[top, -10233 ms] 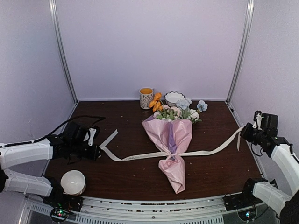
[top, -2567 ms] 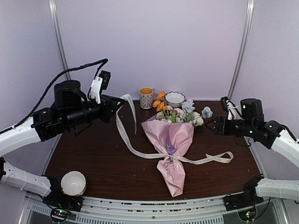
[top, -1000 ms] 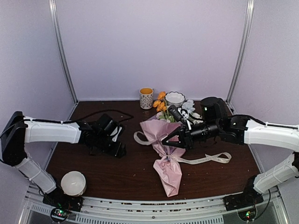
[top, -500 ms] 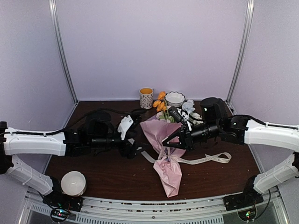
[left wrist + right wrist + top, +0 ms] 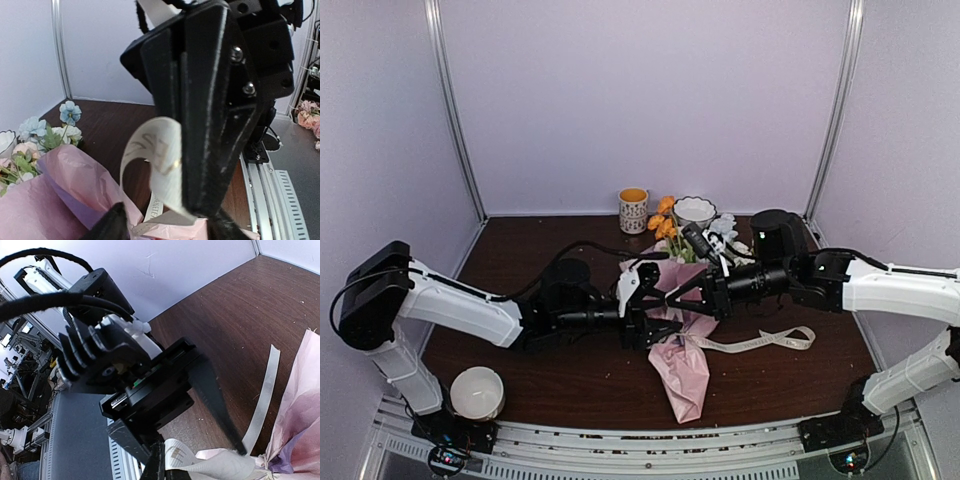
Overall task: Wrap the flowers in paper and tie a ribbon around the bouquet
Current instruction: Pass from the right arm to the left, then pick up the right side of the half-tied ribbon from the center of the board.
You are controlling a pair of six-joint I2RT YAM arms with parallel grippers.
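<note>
Curling above crinkly pink paper [image 5: 70,186], the flat cream ribbon [image 5: 150,150] loops.

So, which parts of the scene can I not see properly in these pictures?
- Top view: where the ribbon crosses the bouquet, covered by the left tool and right tool.
- Left wrist view: much of the bouquet, cut off by the left and bottom edges.
- Right wrist view: most of the bouquet, cut off by the right edge.

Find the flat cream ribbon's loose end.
Top view: the ribbon's loose end lies flat on the brown table, right of the pink paper bouquet, in the table's right half.
</note>
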